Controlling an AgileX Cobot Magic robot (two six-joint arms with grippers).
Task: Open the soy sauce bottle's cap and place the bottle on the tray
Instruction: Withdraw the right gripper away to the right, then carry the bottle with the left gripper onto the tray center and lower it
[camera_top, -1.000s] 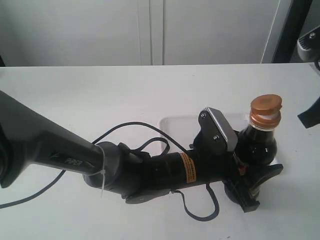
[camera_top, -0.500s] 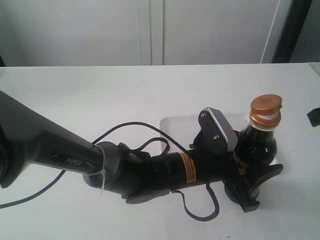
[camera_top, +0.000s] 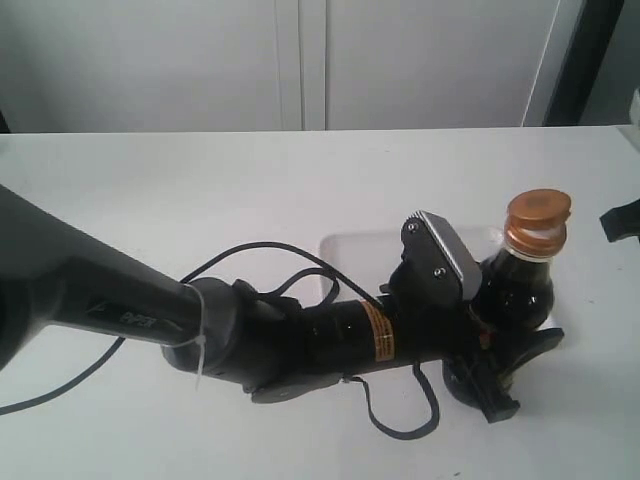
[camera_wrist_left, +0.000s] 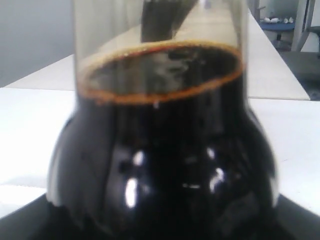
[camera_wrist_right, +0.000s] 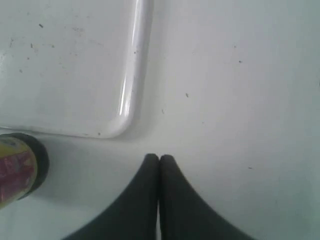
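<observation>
The soy sauce bottle (camera_top: 514, 290) stands upright with my left gripper (camera_top: 512, 362) shut around its lower body. Its copper-orange cap (camera_top: 537, 218) is on top, the lid sitting slightly askew. In the left wrist view the bottle (camera_wrist_left: 165, 165) of dark liquid fills the frame. The white tray (camera_top: 365, 250) lies just behind the arm. In the right wrist view the bottle's labelled base (camera_wrist_right: 17, 170) sits outside a rounded corner of the tray (camera_wrist_right: 127, 100). My right gripper (camera_wrist_right: 159, 160) is shut and empty over bare table, apart from the bottle.
The left arm (camera_top: 120, 300) and its cable (camera_top: 270, 250) stretch across the white table (camera_top: 200, 190) from the left. A dark part of the right arm (camera_top: 622, 220) shows at the right edge. A pale wall rises behind the table.
The left gripper and bottle have hardly moved. The right arm's dark part drew back towards the right edge, then shows a little more now.
</observation>
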